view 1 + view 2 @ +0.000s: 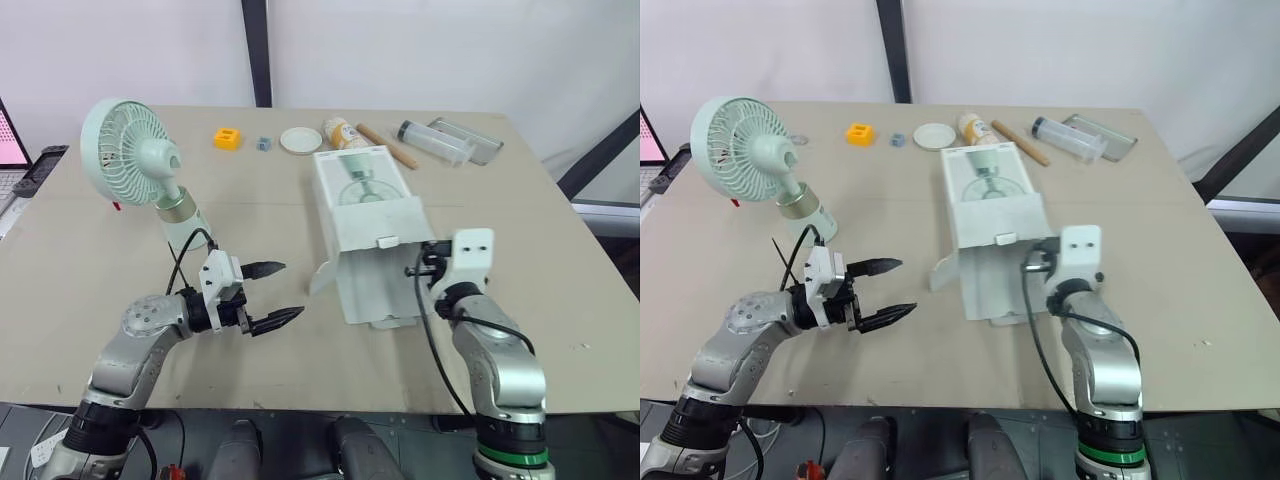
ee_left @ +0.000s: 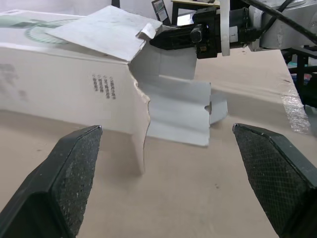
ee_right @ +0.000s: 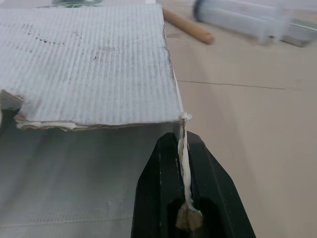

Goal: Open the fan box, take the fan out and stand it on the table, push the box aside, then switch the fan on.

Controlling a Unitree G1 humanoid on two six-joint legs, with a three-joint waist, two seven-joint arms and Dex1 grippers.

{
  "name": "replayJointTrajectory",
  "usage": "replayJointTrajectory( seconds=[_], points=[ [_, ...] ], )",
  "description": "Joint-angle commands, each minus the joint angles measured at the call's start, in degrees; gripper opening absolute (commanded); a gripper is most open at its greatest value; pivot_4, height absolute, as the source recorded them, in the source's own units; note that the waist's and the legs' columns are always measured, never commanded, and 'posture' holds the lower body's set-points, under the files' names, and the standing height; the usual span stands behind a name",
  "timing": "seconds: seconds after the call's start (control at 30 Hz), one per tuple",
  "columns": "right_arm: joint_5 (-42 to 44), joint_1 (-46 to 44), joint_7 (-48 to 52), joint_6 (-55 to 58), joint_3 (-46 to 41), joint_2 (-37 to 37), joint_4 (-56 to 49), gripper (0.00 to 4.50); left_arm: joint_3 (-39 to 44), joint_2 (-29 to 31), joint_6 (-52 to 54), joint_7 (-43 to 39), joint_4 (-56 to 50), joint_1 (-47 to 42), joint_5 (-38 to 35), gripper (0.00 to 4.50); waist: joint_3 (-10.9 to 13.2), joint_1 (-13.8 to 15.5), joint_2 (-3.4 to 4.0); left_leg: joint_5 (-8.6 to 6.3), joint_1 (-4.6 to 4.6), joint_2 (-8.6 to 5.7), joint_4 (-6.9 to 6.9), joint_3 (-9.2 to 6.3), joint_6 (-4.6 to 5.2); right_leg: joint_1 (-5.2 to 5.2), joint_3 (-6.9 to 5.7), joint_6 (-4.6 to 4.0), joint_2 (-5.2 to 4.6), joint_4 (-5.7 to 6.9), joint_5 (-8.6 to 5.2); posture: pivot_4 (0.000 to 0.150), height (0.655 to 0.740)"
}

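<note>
Fingers of the right gripper (image 3: 183,144) were pressed together on the thin cardboard side wall of the box (image 1: 365,215), at its open near end. The box lay flat on the table (image 1: 520,230) near its middle, white, with a fan picture on top and its end flaps (image 2: 178,106) folded outward. Left of it, well apart, the pale green fan (image 1: 135,155) stood on its base with its head tilted. The left gripper (image 1: 290,290) hovered just above the table between the fan's base and the box, its 2 fingers (image 2: 74,168) spread wide and holding nothing, pointed at the open end. Along the far edge lay an orange block (image 1: 228,138), a wooden stick (image 1: 388,146) and a clear tube (image 1: 435,138).
</note>
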Motion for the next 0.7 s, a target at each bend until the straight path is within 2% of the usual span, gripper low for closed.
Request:
replayJointTrajectory(
  seconds=[0.03,0.2,0.47,0.7],
  points=[
    [-0.6,2.1,-3.0,0.5,-4.4,-0.4,-5.8,0.04,-0.3,-0.7,-0.6,-1.3,-1.5,-1.8,-1.7,4.50,0.0,0.0,0.01,0.00,0.00,0.00,-0.01,0.00,0.00,0.00,0.00,0.00,0.00,0.00,-0.01,0.150,0.7400],
    [0.0,4.7,-6.8,2.9,-11.0,0.8,-8.1,0.04,-0.7,-2.6,0.8,-1.7,-1.6,-4.2,-3.8,4.50,0.0,0.0,0.03,0.00,0.00,0.00,-0.01,0.00,0.00,0.01,0.00,0.02,0.00,0.00,-0.02,0.150,0.7400],
    [1.3,5.3,-6.3,2.3,-18.4,-2.7,-5.3,0.04,-2.3,-3.9,0.1,-3.5,-0.2,-6.3,-3.7,4.50,-0.1,0.0,0.23,0.00,0.01,-0.01,0.00,0.02,0.00,0.01,0.03,0.10,0.00,0.00,-0.07,0.150,0.7400],
    [2.4,4.9,-6.1,1.6,-20.6,-4.3,-3.0,0.04,-3.1,-4.6,-0.5,-4.4,0.5,-7.2,-3.0,4.50,-0.1,0.0,0.30,0.00,0.05,-0.01,-0.02,0.04,0.01,0.03,0.06,0.13,0.02,0.00,-0.09,0.150,0.7400]
  ],
)
